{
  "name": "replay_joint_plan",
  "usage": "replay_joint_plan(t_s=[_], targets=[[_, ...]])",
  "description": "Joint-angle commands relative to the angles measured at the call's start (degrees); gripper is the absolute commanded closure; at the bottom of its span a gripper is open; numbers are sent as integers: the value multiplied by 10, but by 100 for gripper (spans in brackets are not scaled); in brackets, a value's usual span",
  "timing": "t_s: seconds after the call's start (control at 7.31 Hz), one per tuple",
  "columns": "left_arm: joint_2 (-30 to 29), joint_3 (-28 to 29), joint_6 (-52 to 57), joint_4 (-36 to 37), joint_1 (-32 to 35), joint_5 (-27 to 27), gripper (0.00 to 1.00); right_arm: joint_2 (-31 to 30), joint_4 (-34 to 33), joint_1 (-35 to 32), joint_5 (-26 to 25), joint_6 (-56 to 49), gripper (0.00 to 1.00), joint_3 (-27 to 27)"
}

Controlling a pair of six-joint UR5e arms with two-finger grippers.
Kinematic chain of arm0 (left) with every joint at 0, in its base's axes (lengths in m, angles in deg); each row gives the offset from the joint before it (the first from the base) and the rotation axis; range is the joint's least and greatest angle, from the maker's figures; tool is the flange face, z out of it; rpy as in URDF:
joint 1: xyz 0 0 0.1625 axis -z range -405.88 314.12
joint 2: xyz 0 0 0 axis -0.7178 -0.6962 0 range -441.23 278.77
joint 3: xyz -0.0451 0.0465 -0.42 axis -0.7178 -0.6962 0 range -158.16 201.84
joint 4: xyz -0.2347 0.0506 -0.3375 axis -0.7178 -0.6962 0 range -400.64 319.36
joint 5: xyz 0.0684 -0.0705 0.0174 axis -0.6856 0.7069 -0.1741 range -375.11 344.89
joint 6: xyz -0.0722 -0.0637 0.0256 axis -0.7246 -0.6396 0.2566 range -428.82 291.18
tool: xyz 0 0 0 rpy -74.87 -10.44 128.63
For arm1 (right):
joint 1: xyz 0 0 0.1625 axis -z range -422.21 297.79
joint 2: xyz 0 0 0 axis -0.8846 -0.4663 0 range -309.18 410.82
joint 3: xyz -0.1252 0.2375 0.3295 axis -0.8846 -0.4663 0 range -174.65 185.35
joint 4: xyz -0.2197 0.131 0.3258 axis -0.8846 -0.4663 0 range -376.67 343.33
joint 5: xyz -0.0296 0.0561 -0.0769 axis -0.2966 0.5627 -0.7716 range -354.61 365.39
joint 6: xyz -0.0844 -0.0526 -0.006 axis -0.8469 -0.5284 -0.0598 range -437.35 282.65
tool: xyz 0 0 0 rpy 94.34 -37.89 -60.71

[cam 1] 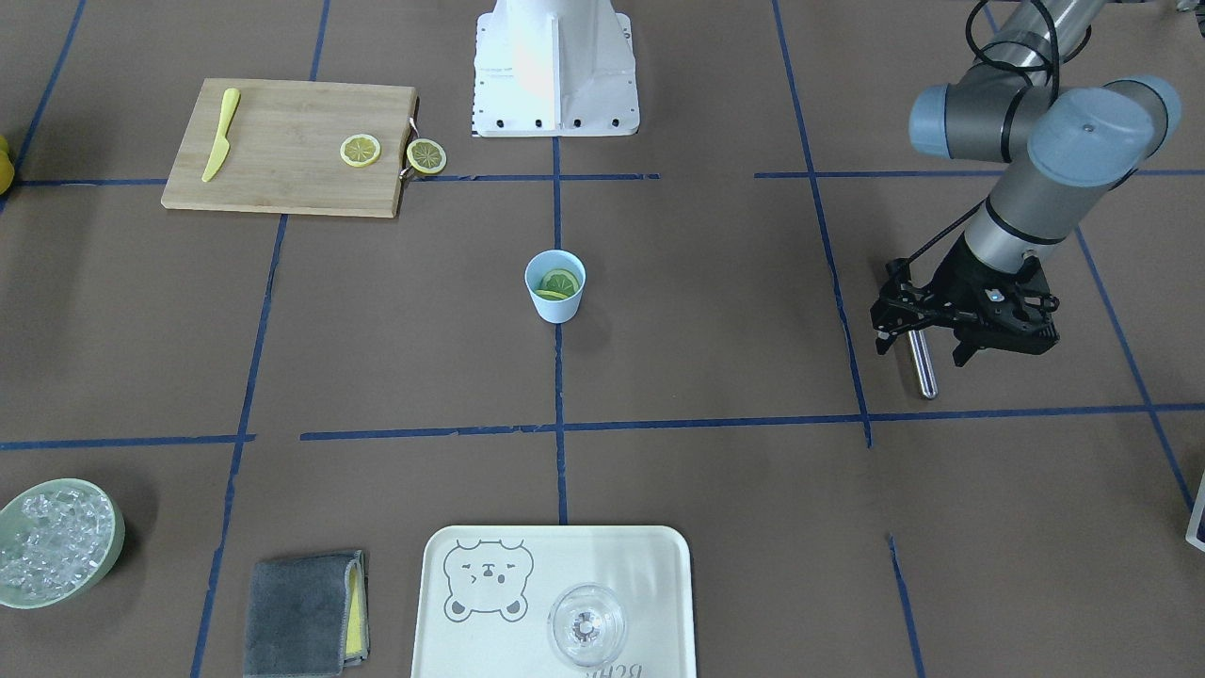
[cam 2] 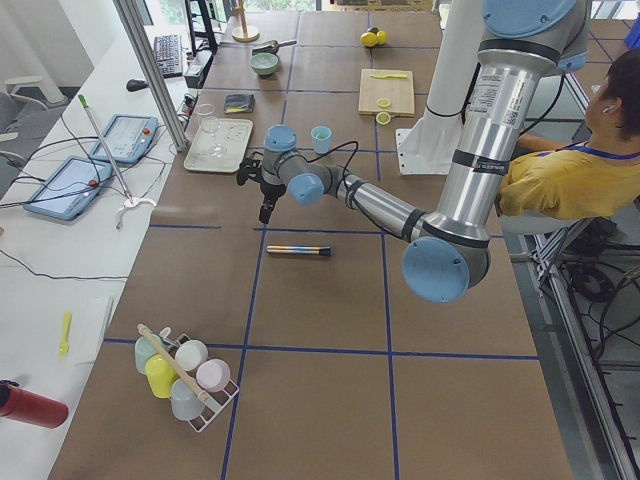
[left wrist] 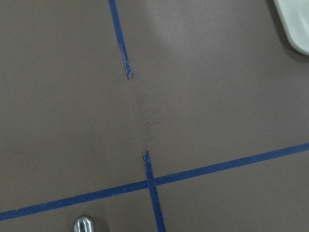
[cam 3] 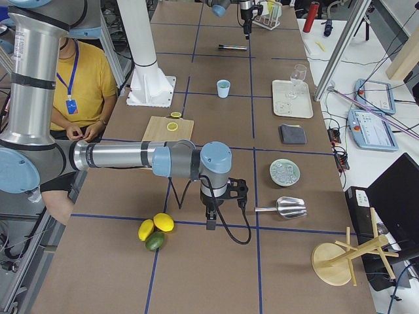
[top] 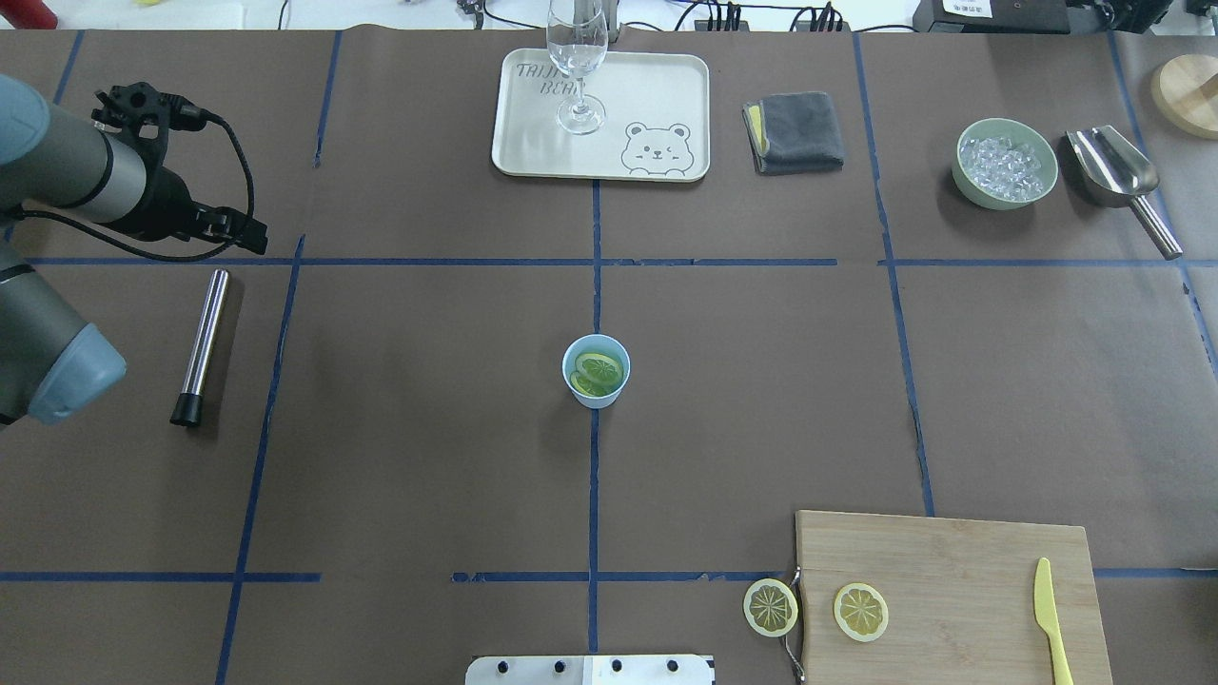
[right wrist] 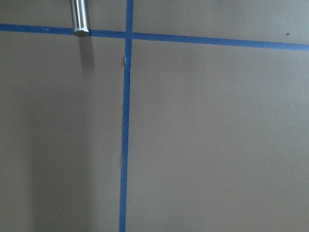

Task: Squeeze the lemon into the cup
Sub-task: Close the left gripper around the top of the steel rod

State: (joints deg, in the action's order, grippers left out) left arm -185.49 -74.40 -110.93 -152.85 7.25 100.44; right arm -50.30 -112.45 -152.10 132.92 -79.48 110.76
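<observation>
Reference: cup (top: 596,371), light-blue, upright at mid-table; all places below are read from it
Lemon: two lemon slices (top: 599,367) lie inside the cup, one leaning on the other; they look yellow-green
Other slices: board slice (top: 861,611) flat on the cutting board (top: 961,561), which is on the cup's robot-right and nearer the base; loose slice (top: 771,607) on the table, touching the board's metal handle on the edge facing the cup
Left gripper (cam 1: 924,350): well out on the cup's robot-left, above the table; fingers spread apart, nothing between them
Steel rod (top: 202,347): black end cap; flat on the table under the left gripper and clear of it
Right gripper (cam 3: 211,222): far on the cup's robot-right, past the board, pointing down; seen only from the side, so I cannot tell how its fingers stand
Yellow knife (top: 1051,623): on the board's edge farthest from the cup
Tray (top: 657,95): beyond the cup, away from the base; carries a wine glass (top: 578,57), upright
Grey cloth (top: 797,131): folded, just robot-right of the tray
Ice bowl (top: 999,200): pale green, farther robot-right; metal scoop (top: 1109,166) just beside it
</observation>
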Motion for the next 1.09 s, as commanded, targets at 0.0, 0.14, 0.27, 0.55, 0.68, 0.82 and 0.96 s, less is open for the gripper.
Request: replay_joint_plan(t_s=[0.0,0.14,0.27,0.55,0.68,0.82,0.96], targets=[[5,52,6,-3,-6,-14,0,1,1,0,0,-1,0,0],[2,58,6,-4,-6,-14,0,4,1,1,0,-1,0,0],[2,68,5,-20,-7,-14,0,7,1,1,-1,-1,0,-1],[2,120,6,-87,-7,-14,0,7,2,1,-1,-1,0,0],[1,136,5,-113,-7,-15,0,7,2,1,-1,-1,0,0],[1,134,5,-113,-8,-14,0,7,2,1,-1,-1,0,0],[1,134,5,-114,-12,-14,10,8,2,0,-1,-1,0,0]])
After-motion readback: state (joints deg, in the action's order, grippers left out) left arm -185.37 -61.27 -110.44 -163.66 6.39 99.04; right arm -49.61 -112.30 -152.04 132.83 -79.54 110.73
